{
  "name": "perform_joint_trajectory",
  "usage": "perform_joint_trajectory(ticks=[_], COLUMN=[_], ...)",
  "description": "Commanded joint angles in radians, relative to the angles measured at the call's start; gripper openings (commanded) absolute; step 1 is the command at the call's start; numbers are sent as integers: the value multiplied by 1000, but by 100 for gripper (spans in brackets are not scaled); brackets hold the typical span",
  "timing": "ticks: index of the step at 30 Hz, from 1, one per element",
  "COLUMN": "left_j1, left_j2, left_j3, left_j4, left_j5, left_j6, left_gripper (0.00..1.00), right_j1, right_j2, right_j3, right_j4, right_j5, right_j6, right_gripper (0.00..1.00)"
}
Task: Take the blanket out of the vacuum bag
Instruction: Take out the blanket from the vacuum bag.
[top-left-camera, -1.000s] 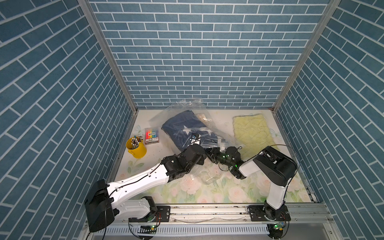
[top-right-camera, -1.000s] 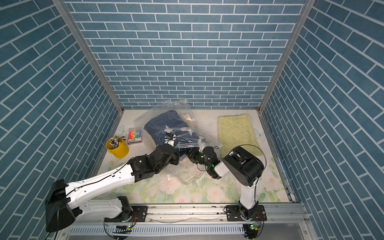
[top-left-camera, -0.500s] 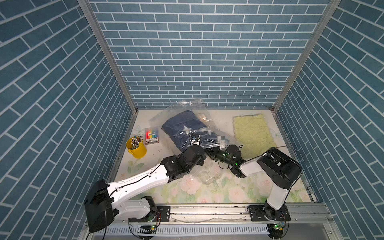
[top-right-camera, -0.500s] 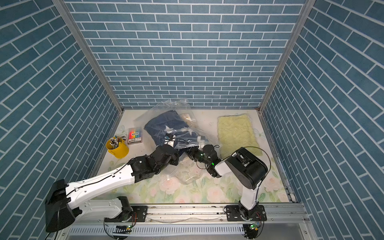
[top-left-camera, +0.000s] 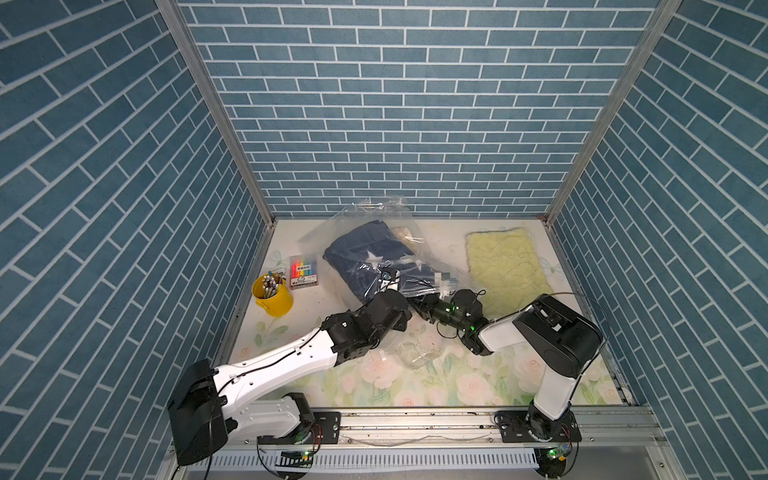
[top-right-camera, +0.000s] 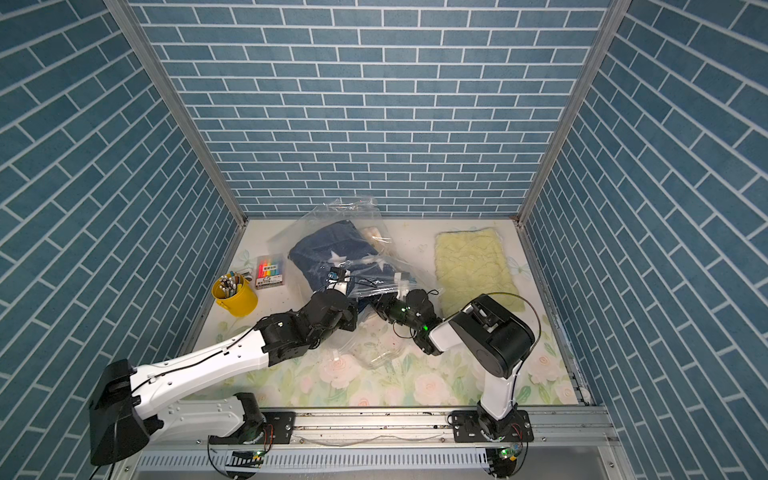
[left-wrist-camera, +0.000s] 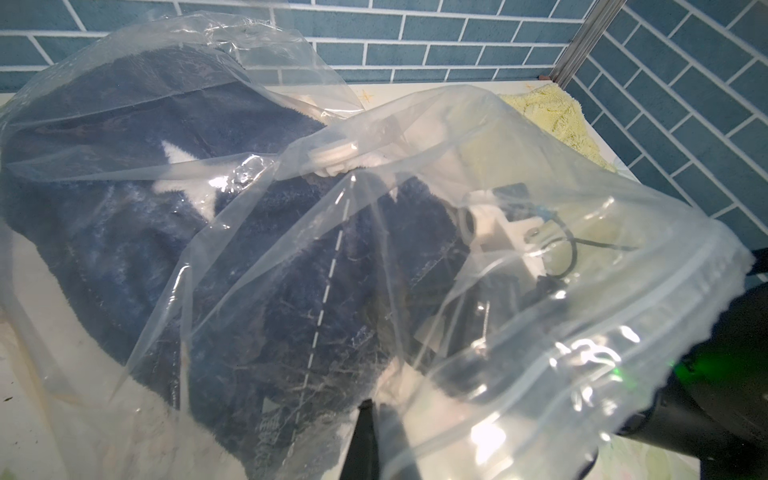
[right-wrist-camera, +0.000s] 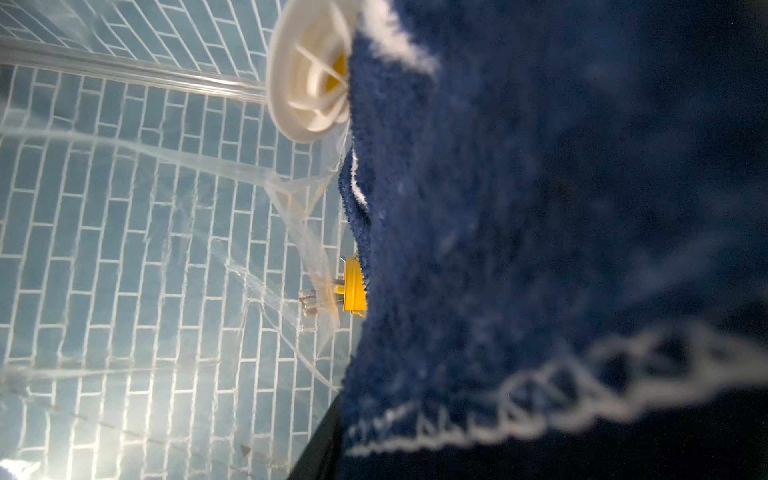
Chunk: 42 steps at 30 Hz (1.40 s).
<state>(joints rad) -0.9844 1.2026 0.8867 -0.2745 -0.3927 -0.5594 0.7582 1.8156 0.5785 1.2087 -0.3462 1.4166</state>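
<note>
The vacuum bag lies crumpled at the back middle of the table, its white valve cap on top. Inside is the dark blue blanket with white stars. My left gripper is shut on the clear film at the bag's mouth. My right gripper reaches in through the mouth. In the right wrist view the blanket fills the jaw space, its stitched edge across it, beside one dark finger; the other finger is hidden.
A yellow cup of pens and a pack of highlighters sit left of the bag. A pale yellow-green fluffy cloth lies at the back right. Loose clear plastic spreads over the floral table in front. Brick walls enclose three sides.
My right arm has shifted its elbow slightly outward, its gripper staying nearly in place in the bag, and its jaws have narrowed onto the blanket. My left arm has stayed put, still pinching the bag.
</note>
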Motion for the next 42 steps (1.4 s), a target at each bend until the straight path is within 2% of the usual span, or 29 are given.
perform_joint_trajectory(ticks=[1,14,21,27,34,42], left_j1=[-3,-3,-2,-3,-3,-3], left_j2=[-5,-23,-35,-49,-39,-35], left_j3=[12,23,26,8,15,9], left_j4=[-13,-15,-24,-20,-20,-18], left_j5=[-25,-29,-35,-41,-38,-45], left_j6=[5,12,8,6,9,8], left_gripper=[0,0,0,0,0,0], right_j1=[-5,-4,-4,-3,-4,6], right_j2=[17,22,-10,-13,1,-7], right_j3=[-5,-8,-34,-10,30,43], right_j4=[47,71,26,-18,13,29], right_j5=[-16,-22,30,53,41,20], right_j6=[-7,6,-27,-45,-39,-34], right_gripper=[38,40,55,60,60,52])
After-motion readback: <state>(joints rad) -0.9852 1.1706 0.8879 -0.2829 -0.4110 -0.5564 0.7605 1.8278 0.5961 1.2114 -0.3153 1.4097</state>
